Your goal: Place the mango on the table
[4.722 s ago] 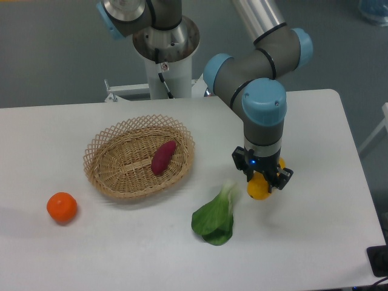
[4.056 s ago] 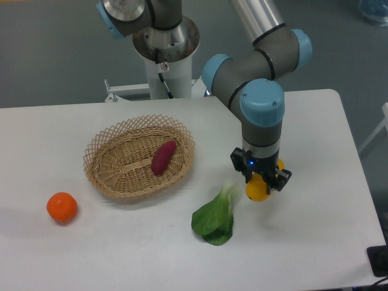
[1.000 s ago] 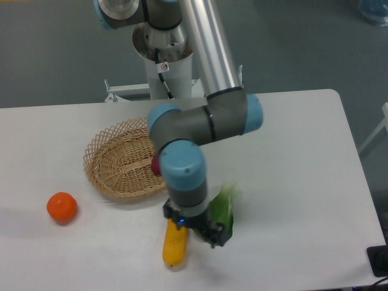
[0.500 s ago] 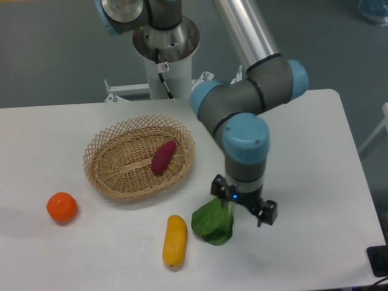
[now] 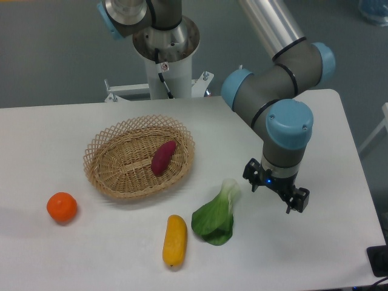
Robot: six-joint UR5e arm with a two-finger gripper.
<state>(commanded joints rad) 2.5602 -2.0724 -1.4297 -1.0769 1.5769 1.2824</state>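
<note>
Gripper [image 5: 276, 188] empty, fingers apart, nothing between them, hanging over bare table [image 5: 339, 139] right of the leafy green. Bok choy [image 5: 215, 215] just beside and below-left of gripper, not touched. Mango [image 5: 174, 240] lying flat on table near front edge, left of the bok choy, close but apart from it, long axis roughly front to back, well apart from gripper. Placement looks done, judged from mango resting free on tabletop. Handling guess: smooth skin, likely a bit slippery, firm enough for a two-finger pinch, moderate weight, may roll sideways if nudged; best hold across the narrow middle, jaws square to the long axis. Wicker basket [image 5: 103, 145] further left, behind the mango, open weave, shallow; holds one purple-red sweet potato [image 5: 163, 157] lying slanted toward its right side, nothing else inside. Orange [image 5: 62, 207] on table outside basket, front-left, clear of rim. Robot base [image 5: 165, 45] behind table.
</note>
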